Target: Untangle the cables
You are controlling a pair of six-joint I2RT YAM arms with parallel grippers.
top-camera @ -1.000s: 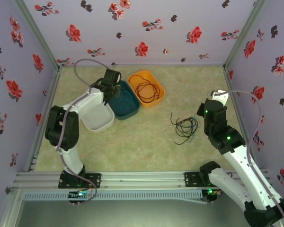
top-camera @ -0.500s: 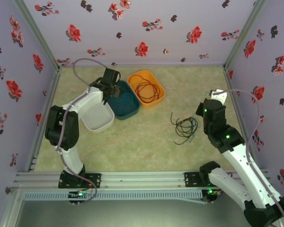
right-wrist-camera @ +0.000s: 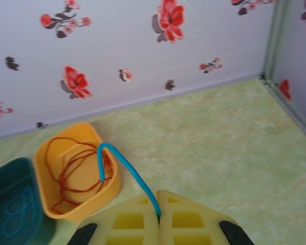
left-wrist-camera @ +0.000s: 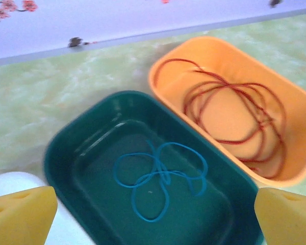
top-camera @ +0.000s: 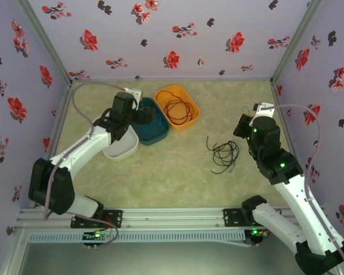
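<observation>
Now, step on the left: the left hand (left-wrist-camera: 154, 215) hangs over the teal tray (left-wrist-camera: 58, 155), where the blue cable (left-wrist-camera: 160, 176) lies loose on the bottom. I judge this drop as done. The hand should rise straight up, so that no finger catches a loop.
Step on the right: the right hand (right-wrist-camera: 158, 205) holds a blue strand (right-wrist-camera: 127, 167) above the right part of the worktop (top-camera: 178, 172). It should pull slowly and away from the dark bundle (top-camera: 225, 153), and stop if the whole bundle begins to slide with it.
Risk: a fast pull can tighten a knot instead of opening it. Whether the strand is still joined to the bundle I cannot tell; it is too thin in the top view.
Sorted cables: the blue cable is in the teal tray. The red cable (top-camera: 179, 107) is coiled in the orange tray (left-wrist-camera: 296, 125), just to the right of it. The white tray (top-camera: 119, 150) on the left has nothing visible in it.
Cables left: the dark bundle lies on the worktop, right of the middle, near the right arm and well apart from the trays.
Left hand: wide open, holding nothing and touching nothing.
Right hand: fully closed, with the blue strand pinched between its two fingers; the strand curves up and to the left from the tips.
</observation>
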